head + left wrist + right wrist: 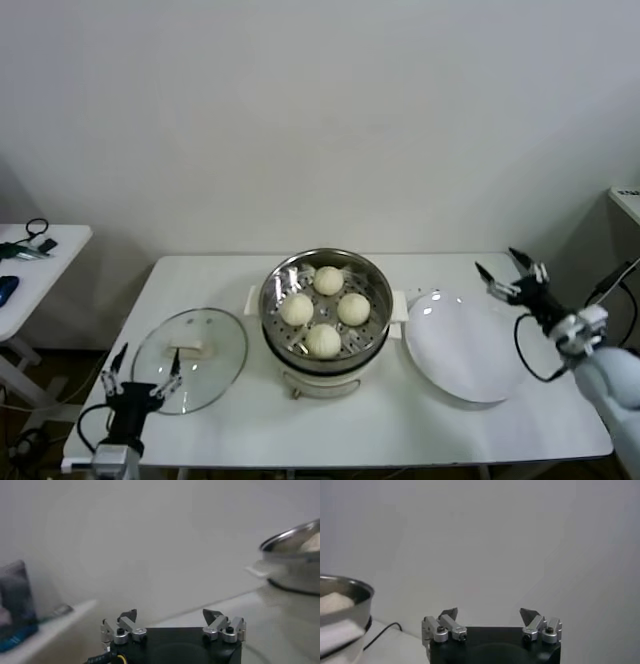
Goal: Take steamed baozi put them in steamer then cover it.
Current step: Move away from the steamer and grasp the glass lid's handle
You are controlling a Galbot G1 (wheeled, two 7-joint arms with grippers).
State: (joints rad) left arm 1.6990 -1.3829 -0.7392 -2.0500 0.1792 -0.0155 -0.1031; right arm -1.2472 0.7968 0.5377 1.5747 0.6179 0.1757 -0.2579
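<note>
Four cream-white baozi (324,310) sit on the perforated tray inside the steel steamer (283,276) at the table's middle. The steamer's rim also shows in the left wrist view (295,532) and the right wrist view (350,587). The clear glass cover (222,350) with its white handle (191,351) lies flat on the table left of the steamer. My left gripper (140,377) is open and empty at the front left, just at the cover's near edge. My right gripper (509,267) is open and empty, raised beyond the right side of the white plate.
An empty flat white plate (470,350) lies right of the steamer. A side table (45,250) with small items stands at the far left. A white wall runs behind the table.
</note>
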